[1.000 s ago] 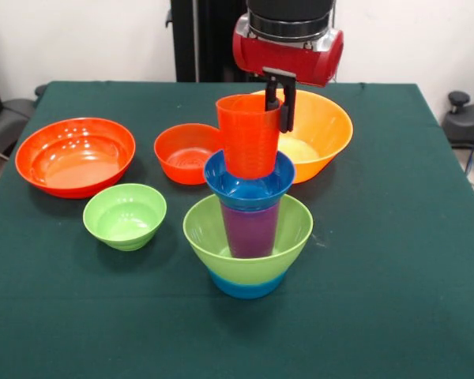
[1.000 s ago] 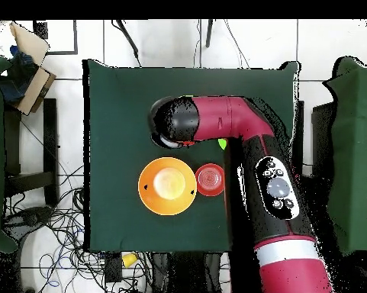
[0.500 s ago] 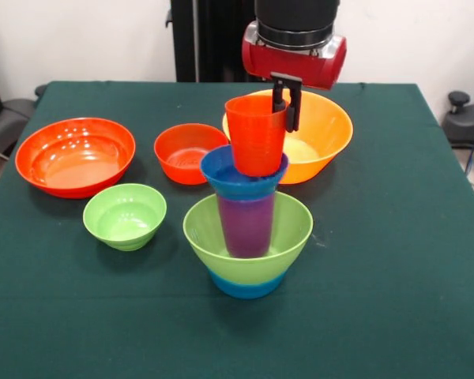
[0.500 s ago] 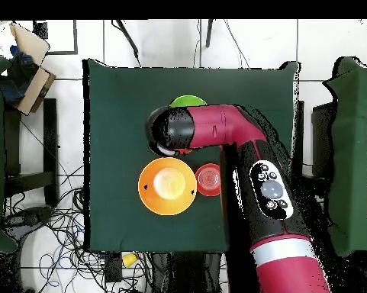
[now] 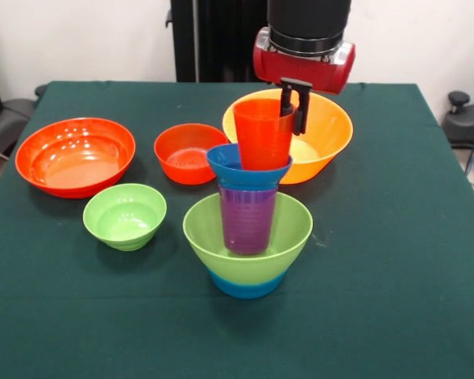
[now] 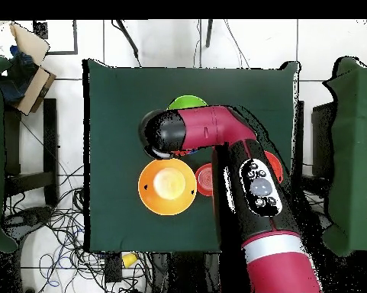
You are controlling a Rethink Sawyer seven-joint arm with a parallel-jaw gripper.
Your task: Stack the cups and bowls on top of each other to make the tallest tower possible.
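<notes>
Altogether I count seven bowls and two cups on the green surface (image 5: 395,260). At the middle stands the tower (image 5: 249,213): a light blue bowl (image 5: 246,286) at the bottom, a light green bowl (image 5: 284,237) nested on it, a purple cup (image 5: 247,221) upright inside that, a dark blue bowl (image 5: 225,162) perched on the purple cup's rim, and an orange-red cup (image 5: 262,134) sitting in the dark blue bowl. The dark blue bowl and the orange-red cup both lean a little.

The claw (image 5: 294,106) hangs from the red and black arm (image 5: 304,55), and its black fingers (image 5: 300,110) straddle the orange-red cup's rim at the three o'clock side, pinched on that wall.

Taking the tower as the centre of the dial in the front view, a second, smaller light green bowl (image 5: 125,215) sits near nine o'clock, apart from it. A large red-orange bowl (image 5: 75,155) lies out toward ten o'clock, a medium red-orange bowl (image 5: 186,152) toward eleven, and a large yellow-orange bowl (image 5: 332,130) at about one, just behind the orange-red cup.

From overhead, the arm (image 6: 255,191) covers most of the stack; the yellow-orange bowl (image 6: 167,186) and a rim of light green bowl (image 6: 188,102) show clear of it.

I can read no brand, label or writing on any piece.
</notes>
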